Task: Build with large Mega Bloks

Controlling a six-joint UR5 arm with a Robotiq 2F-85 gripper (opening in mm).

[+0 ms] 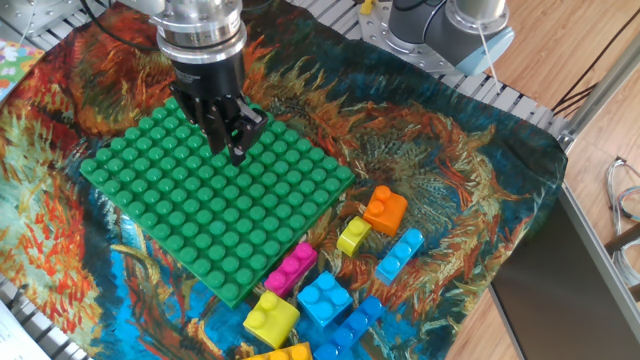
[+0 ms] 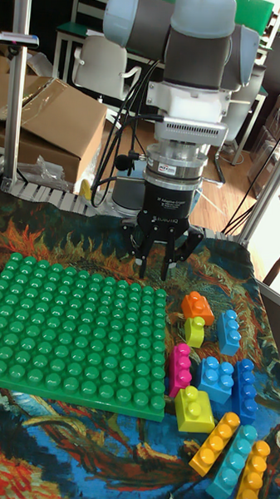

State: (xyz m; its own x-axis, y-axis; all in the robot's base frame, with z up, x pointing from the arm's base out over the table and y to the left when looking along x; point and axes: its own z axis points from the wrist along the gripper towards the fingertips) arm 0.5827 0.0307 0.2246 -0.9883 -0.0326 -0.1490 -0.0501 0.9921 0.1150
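Fixed view: end effector [image 1: 232,138] hangs over the far-right part of the green baseplate [image 1: 200,215], fingers a little apart, nothing seen between them. Magenta brick [image 1: 291,268] lies off the plate, just beside its near-right edge, among the loose bricks on the patterned cloth over the worktop. From the end effector it lies toward the camera and to the right. Its long axis looks to follow the plate's near-right edge rather than cross it. Tall fixed view: end effector [image 2: 162,264] sits above the plate's far right corner, fingers [image 2: 142,258] parted and empty; magenta brick [image 2: 181,369] is nearer the camera and slightly right, touching the plate's right edge, long axis running front-to-back. Judgement: next reach goes down and toward that edge.
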